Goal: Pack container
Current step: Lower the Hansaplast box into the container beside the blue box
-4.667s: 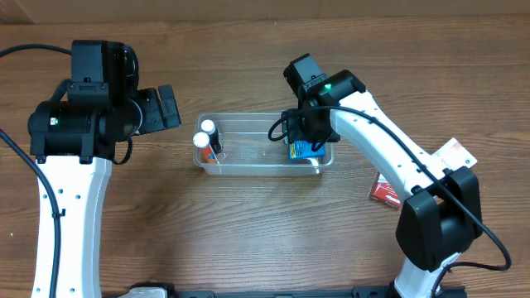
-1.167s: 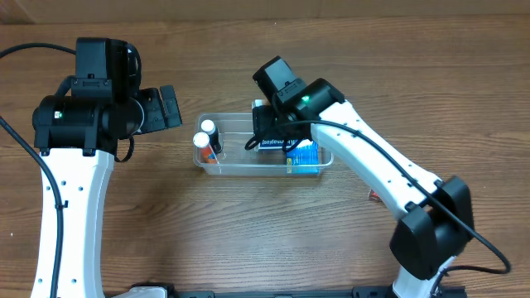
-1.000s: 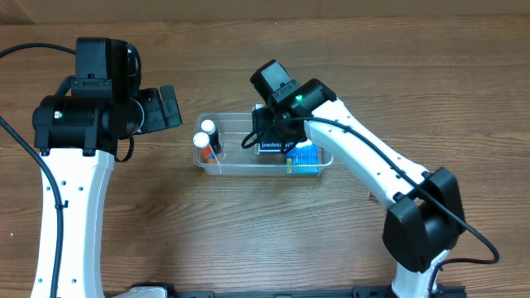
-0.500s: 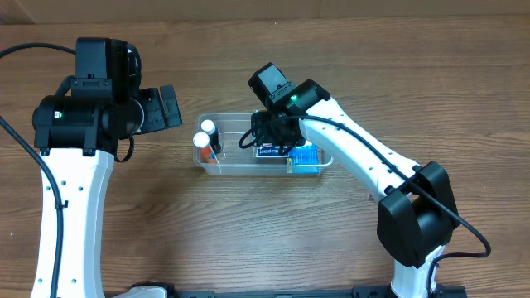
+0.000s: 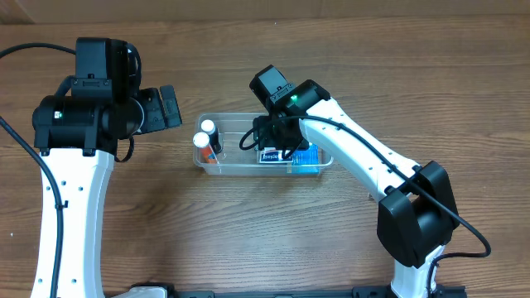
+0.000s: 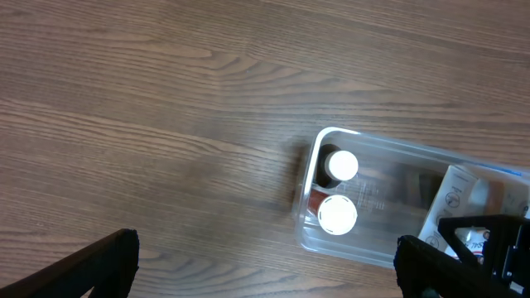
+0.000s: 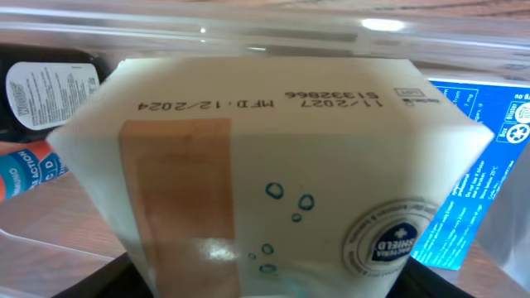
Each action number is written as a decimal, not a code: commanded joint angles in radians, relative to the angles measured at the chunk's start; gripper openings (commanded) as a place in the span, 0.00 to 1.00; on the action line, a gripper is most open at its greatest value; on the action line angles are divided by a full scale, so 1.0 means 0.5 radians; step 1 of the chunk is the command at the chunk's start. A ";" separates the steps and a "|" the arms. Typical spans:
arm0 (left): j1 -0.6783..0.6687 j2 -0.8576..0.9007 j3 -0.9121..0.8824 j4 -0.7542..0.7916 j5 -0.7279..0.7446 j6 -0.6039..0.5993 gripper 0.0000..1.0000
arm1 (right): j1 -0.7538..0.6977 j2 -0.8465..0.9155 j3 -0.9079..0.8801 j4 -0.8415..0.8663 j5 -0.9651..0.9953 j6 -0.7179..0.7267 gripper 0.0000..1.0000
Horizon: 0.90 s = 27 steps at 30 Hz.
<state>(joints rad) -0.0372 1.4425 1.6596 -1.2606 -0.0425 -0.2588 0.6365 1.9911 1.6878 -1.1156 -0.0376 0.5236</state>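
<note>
The clear plastic container [image 5: 228, 165] sits mid-table. Two white-capped bottles [image 5: 204, 136] stand at its left end and a blue box [image 5: 308, 156] lies at its right end. My right gripper [image 5: 274, 150] is down inside the container, shut on a cream-white box [image 7: 265, 157] with an orange stripe, held just left of the blue box [image 7: 476, 174]. My left gripper [image 6: 265, 269] is open and empty, hovering over bare wood left of the container [image 6: 331, 240]; the bottles [image 6: 338, 190] show from above.
A red and white packet [image 5: 374, 196] lies on the table right of the container, mostly hidden under my right arm.
My right gripper carried the cream-white box from above the container's back rim down into it, beside the blue box. The left arm has not moved.
</note>
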 commanded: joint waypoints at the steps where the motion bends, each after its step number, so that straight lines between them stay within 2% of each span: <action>1: 0.009 0.005 0.017 0.002 -0.026 -0.013 1.00 | 0.008 0.024 0.027 -0.011 -0.048 0.000 0.72; 14: 0.009 0.005 0.017 0.004 -0.026 -0.013 1.00 | 0.008 0.024 0.027 -0.031 -0.109 -0.121 0.73; 17: 0.009 0.005 0.017 0.002 -0.026 -0.013 1.00 | 0.008 0.024 0.027 -0.031 -0.109 -0.121 0.80; 20: 0.009 0.005 0.017 0.002 -0.026 -0.013 1.00 | 0.008 0.024 0.027 -0.031 -0.109 -0.121 1.00; 27: 0.009 0.005 0.017 0.002 -0.026 -0.013 1.00 | 0.008 0.024 0.027 -0.031 -0.108 -0.121 1.00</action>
<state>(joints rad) -0.0372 1.4425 1.6596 -1.2606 -0.0425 -0.2588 0.6365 1.9911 1.6878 -1.1358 -0.0895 0.4664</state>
